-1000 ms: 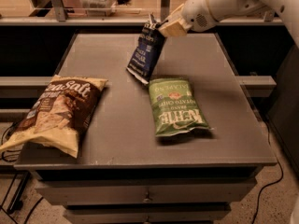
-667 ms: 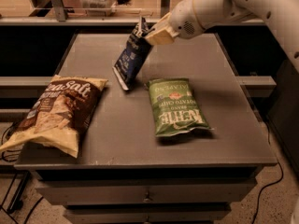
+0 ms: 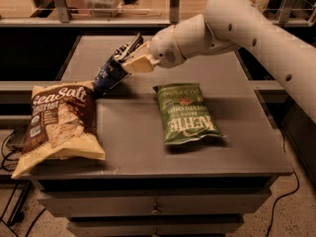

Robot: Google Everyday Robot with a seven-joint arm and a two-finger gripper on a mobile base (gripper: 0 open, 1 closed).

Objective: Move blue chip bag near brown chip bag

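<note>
The small navy-blue chip bag (image 3: 108,76) hangs tilted from my gripper (image 3: 127,56), which is opening at its top edge. Its lower end sits right at the upper right corner of the brown chip bag (image 3: 58,119), touching or nearly touching it. The brown "Sea Salt" bag lies flat at the left edge of the grey table (image 3: 138,132). My white arm reaches in from the upper right, across the table's far half.
A green Kettle chip bag (image 3: 186,113) lies flat in the middle right of the table. Drawers run under the table's front edge. A shelf rail and clutter stand behind the table. Cables lie on the floor at left and right.
My gripper has carried the blue bag leftward and lower, from the table's far middle to the upper right corner of the brown bag.
</note>
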